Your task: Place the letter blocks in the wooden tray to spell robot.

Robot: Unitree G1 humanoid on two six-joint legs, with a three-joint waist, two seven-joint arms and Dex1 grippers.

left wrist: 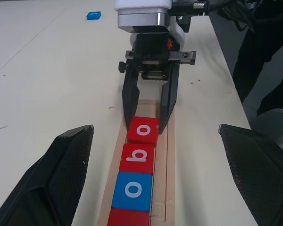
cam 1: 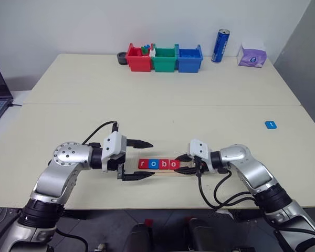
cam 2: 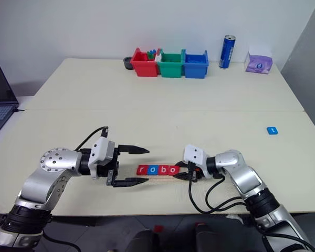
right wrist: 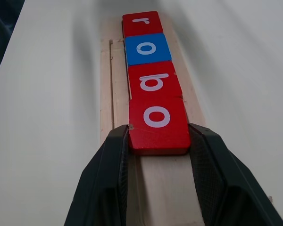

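Black fingers (right wrist: 108, 183) of the right gripper (right wrist: 158, 141) clamp the fourth letter block, a red square tile with a white "o" (right wrist: 156, 123), one finger on each side edge. Beyond the fingertips, red "b" (right wrist: 153, 84), blue "o" (right wrist: 146, 48) and red "r" (right wrist: 141, 22) tiles sit touching in a row on the long pale wooden tray (right wrist: 106, 94). Left gripper (cam 1: 139, 159) hangs spread wide and empty at the tray's other end. Fifth tile, blue (cam 1: 270, 124), lies well apart on the cream table (cam 1: 147, 105).

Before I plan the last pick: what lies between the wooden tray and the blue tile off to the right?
The right gripper and its arm, then bare table, lie between the wooden tray and the blue tile, as the left eye view shows.
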